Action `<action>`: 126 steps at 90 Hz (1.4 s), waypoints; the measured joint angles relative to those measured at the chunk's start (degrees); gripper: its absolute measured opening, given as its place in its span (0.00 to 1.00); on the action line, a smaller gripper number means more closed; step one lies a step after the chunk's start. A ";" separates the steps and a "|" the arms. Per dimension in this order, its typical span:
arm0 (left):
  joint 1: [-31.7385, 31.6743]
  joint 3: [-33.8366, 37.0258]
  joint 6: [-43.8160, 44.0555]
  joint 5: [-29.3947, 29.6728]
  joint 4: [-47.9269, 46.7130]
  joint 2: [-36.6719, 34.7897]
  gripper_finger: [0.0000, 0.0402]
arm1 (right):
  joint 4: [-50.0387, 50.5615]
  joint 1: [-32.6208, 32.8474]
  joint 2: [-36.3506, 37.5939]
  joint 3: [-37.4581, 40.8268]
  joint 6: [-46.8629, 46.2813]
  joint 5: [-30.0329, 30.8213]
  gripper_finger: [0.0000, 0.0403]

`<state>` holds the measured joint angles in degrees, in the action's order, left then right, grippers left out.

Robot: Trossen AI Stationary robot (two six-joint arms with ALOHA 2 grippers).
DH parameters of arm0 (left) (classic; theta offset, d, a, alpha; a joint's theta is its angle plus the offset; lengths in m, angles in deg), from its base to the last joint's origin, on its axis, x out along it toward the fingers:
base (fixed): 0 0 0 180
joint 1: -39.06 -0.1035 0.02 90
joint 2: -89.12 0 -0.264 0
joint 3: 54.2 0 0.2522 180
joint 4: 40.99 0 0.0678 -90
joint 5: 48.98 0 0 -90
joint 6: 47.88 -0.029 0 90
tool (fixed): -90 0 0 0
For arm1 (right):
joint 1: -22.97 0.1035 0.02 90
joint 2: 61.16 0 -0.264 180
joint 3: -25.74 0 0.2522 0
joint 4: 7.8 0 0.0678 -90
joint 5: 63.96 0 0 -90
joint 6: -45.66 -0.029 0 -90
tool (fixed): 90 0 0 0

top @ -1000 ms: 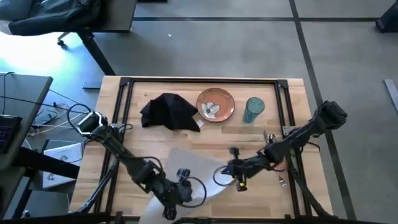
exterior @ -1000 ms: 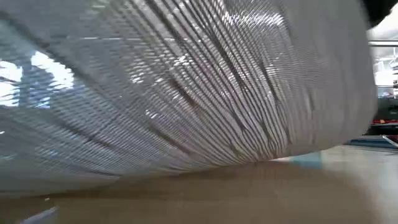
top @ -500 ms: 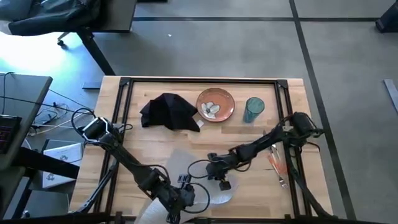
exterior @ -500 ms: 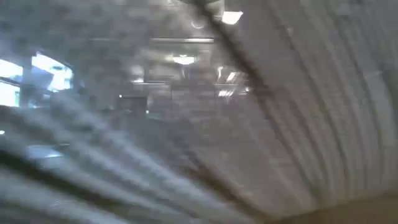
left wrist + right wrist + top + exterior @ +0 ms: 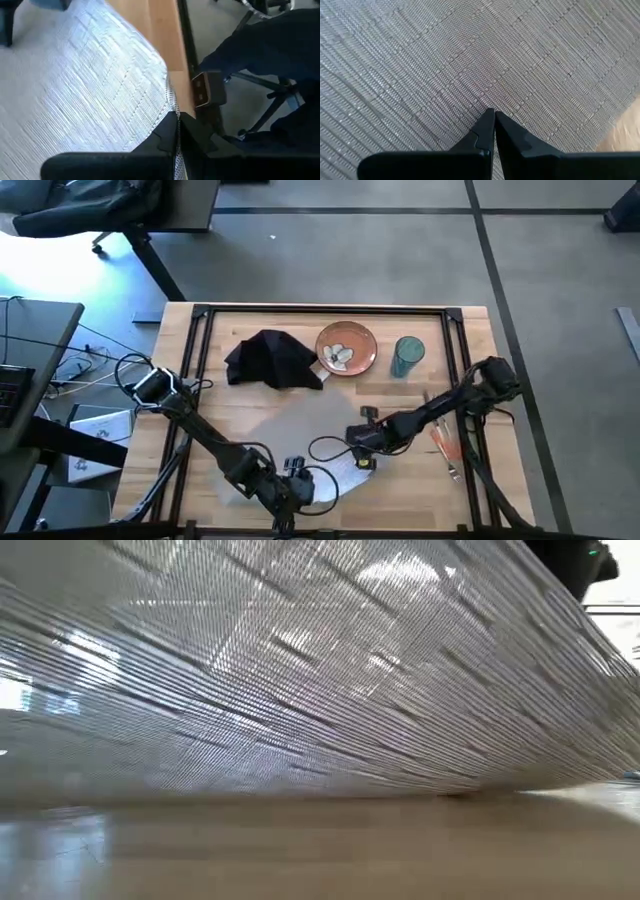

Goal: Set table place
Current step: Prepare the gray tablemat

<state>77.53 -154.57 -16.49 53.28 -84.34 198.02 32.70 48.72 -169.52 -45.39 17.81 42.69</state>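
Wooden table (image 5: 470, 350): butcher-block top, black frame rails. Item in hand: grey woven placemat (image 5: 285, 425), partly spread at the near centre. Left gripper (image 5: 290, 490) pinches its near edge at the table's front; right gripper (image 5: 362, 452) is shut over its surface, away from the edge. Advice: keep the left pinch firm, pinch the right edge too, draw the edges apart evenly and lower them together so the weave lies flat. Napkin (image 5: 272, 360) and plate (image 5: 346, 347) wait far behind.
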 joint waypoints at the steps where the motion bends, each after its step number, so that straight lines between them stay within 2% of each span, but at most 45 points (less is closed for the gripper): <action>1: -0.03 0.00 -0.02 0.13 -0.10 0.00 0.00 | 0.37 0.33 0.00 0.00 -0.64 0.17 0.00; 49: -0.96 0.00 0.07 0.08 -0.13 1.91 0.00 | 9.90 14.64 0.35 0.02 -27.26 2.58 0.00; 61: -1.27 0.00 1.67 -0.13 -0.32 2.51 0.01 | 10.26 16.87 0.15 0.07 -31.74 5.67 0.00; 72: -2.42 0.00 4.40 -3.38 -0.89 2.82 0.08 | 12.08 17.43 -0.08 -0.96 -32.53 6.09 0.00; 84: -3.75 0.00 4.48 -8.41 -0.78 2.67 0.22 | 14.83 17.45 -0.36 -3.76 -29.60 6.29 0.00; 94: -4.41 -1.63 3.92 -12.33 -4.34 1.90 0.30 | 17.02 17.47 -0.70 -6.29 -26.52 6.85 0.00; 99: -3.99 -2.97 4.39 -10.44 -6.31 1.17 0.33 | 16.60 17.50 -0.72 -7.39 -25.58 7.07 0.00; 110: -1.61 -3.67 6.67 -1.41 -11.11 -0.40 0.33 | 16.52 16.86 -0.70 -9.71 -22.72 7.65 0.00; 118: 0.53 -3.03 10.97 3.60 -16.85 -0.40 0.32 | 15.47 15.87 -0.66 -11.23 -19.95 7.62 0.00; 126: 2.24 0.07 17.18 6.02 -20.19 -0.15 0.30 | 15.26 14.52 -0.63 -13.78 -16.28 6.66 0.00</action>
<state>79.78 -154.50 0.69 59.30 -104.53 197.88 47.96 63.23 -170.15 -59.17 1.53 49.35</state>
